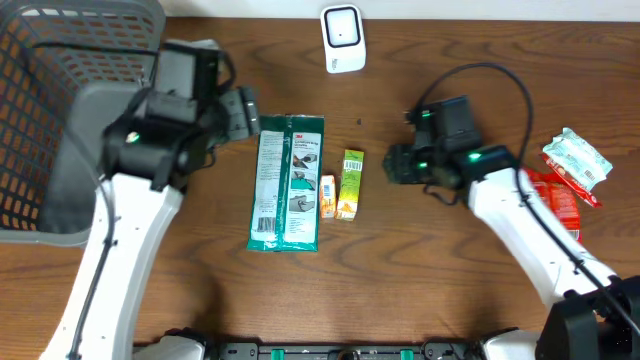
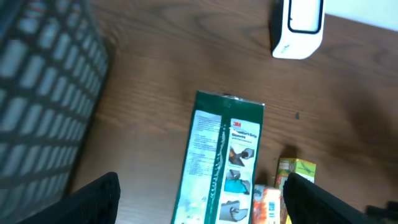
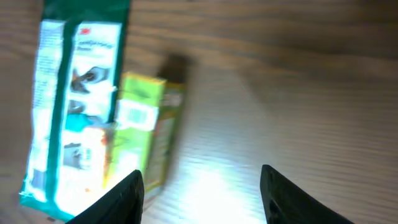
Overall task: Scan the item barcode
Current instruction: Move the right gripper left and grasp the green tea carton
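Three items lie together mid-table: a green packet (image 1: 287, 182), an orange box (image 1: 327, 195) and a green box (image 1: 351, 184). The left gripper (image 1: 243, 115) and the right gripper (image 1: 393, 165) both stand parted and empty, so picking is the step, I judge. Next, one item must be grasped and carried to the scanner (image 1: 343, 40) at the far edge. The wood between is open, but the basket (image 1: 60, 120) crowds the left.

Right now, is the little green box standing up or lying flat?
Lying flat: the green box rests lengthwise on the table.
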Motion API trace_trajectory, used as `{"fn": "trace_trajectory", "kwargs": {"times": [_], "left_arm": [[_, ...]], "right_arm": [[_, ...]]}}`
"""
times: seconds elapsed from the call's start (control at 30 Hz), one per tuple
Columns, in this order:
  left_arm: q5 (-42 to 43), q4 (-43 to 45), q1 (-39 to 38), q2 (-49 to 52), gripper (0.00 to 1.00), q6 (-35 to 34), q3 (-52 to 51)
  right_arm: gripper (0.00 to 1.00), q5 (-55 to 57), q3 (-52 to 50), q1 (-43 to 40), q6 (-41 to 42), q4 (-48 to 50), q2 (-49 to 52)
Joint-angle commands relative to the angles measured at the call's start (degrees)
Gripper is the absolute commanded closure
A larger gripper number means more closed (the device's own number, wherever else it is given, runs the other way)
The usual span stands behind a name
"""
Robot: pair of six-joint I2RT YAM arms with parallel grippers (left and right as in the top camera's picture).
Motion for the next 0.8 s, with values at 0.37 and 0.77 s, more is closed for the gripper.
{"fn": "trace_trajectory", "kwargs": {"times": [0.37, 0.77], "left_arm": [[-0.3, -0.6, 0.5, 0.3, 0.16, -0.1, 0.4], [-0.3, -0.6, 0.5, 0.3, 0.16, -0.1, 0.4]], "right_arm": [[0.44, 13.6, 0.2, 15.3, 11.4, 7.1, 6.7], [0.33, 16.6, 0.2, 15.6, 14.6, 9.0, 9.7]]}}
